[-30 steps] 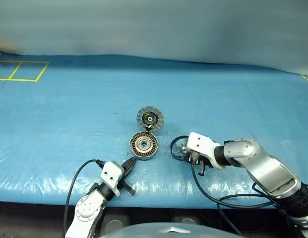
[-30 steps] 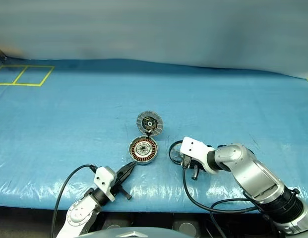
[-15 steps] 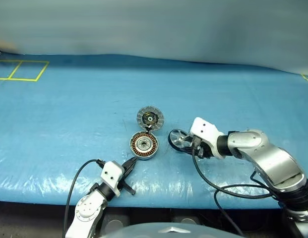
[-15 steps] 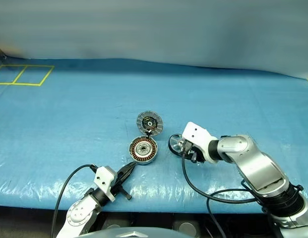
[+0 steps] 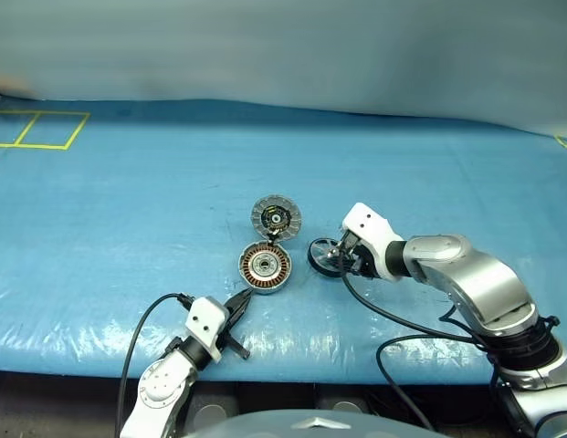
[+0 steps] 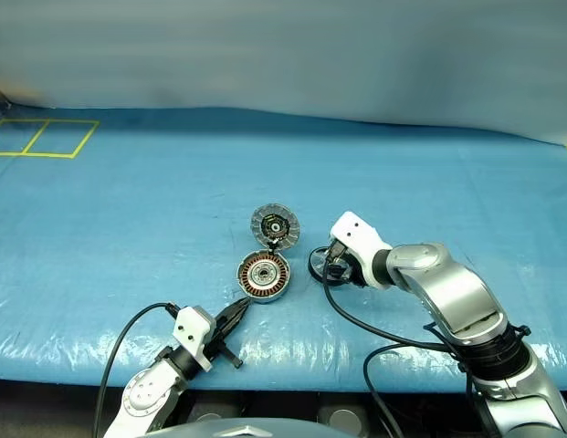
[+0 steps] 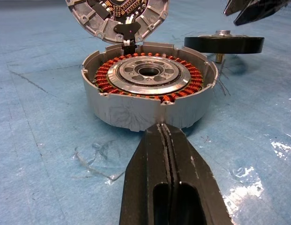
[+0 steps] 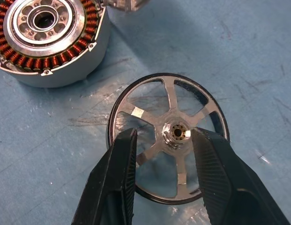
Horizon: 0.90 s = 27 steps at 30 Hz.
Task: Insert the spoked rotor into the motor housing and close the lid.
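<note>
The motor housing (image 5: pixel 265 268) sat open on the blue counter (image 5: pixel 128 210), its lid (image 5: pixel 276 218) just behind it. The spoked rotor (image 5: pixel 325 255) lay just right of it, at the right gripper (image 5: pixel 347 258); the left gripper (image 5: pixel 242 301) pointed at the housing's front.

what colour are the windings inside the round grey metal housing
Copper-orange windings, clearest in the left wrist view.

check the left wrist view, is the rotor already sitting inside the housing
No, the spoked rotor lies on the blue sheet beside the motor housing, whose copper windings and silver centre are still uncovered.
</note>
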Tool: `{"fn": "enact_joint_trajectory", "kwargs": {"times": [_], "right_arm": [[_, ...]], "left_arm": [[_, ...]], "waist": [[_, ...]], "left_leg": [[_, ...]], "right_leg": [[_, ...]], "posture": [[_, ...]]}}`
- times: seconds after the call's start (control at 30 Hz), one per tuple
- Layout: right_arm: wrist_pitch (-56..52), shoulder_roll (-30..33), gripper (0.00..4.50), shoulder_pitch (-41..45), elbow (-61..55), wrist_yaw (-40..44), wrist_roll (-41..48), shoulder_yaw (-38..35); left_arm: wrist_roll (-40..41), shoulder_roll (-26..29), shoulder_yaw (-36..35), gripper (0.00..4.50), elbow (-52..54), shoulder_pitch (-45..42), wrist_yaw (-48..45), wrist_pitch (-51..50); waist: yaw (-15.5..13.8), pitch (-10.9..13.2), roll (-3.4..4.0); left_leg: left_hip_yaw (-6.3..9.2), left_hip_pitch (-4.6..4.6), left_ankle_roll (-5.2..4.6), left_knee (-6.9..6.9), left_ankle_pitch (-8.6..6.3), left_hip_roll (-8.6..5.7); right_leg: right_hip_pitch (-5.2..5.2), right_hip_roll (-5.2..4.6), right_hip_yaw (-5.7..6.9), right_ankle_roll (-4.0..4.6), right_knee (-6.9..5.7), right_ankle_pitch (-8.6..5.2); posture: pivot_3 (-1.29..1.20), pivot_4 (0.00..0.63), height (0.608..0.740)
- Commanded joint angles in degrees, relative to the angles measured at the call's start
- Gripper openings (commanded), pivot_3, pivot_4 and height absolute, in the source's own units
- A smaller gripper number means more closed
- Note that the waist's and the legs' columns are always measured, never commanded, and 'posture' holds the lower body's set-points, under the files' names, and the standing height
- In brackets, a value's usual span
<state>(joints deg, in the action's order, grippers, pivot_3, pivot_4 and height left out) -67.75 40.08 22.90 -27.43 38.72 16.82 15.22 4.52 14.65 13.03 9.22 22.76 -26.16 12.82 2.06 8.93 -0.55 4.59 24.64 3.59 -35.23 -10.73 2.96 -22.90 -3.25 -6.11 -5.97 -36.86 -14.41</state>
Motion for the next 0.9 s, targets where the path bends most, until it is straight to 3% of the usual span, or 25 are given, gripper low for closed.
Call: {"fn": "enact_joint_trajectory", "kwargs": {"times": [0.03, 0.9], "right_arm": [[2.5, 0.3, 1.91, 2.2, 1.1, 0.4, -0.3, 0.6], [8.8, 4.8, 1.91, 2.3, 7.6, 4.0, -5.2, 8.3]], "left_arm": [[-0.4, -0.6, 0.5, 0.0, 0.5, 0.2, 0.6, 0.7], [-1.0, -1.2, 0.7, 0.0, -0.7, 1.5, 1.8, 2.3]], "waist": [[0.0, 0.0, 0.01], [-0.1, 0.0, 0.0]], "left_leg": [[0.0, 0.01, 0.0, 0.0, 0.0, 0.0], [0.01, -0.06, 0.0, 0.0, 0.0, 0.0]], "right_leg": [[0.0, 0.0, 0.0, 0.0, 0.0, 0.0], [-0.01, 0.0, 0.0, 0.0, 0.02, 0.0]], "posture": [[0.0, 0.15, 0.74], [0.0, 0.15, 0.74]]}}
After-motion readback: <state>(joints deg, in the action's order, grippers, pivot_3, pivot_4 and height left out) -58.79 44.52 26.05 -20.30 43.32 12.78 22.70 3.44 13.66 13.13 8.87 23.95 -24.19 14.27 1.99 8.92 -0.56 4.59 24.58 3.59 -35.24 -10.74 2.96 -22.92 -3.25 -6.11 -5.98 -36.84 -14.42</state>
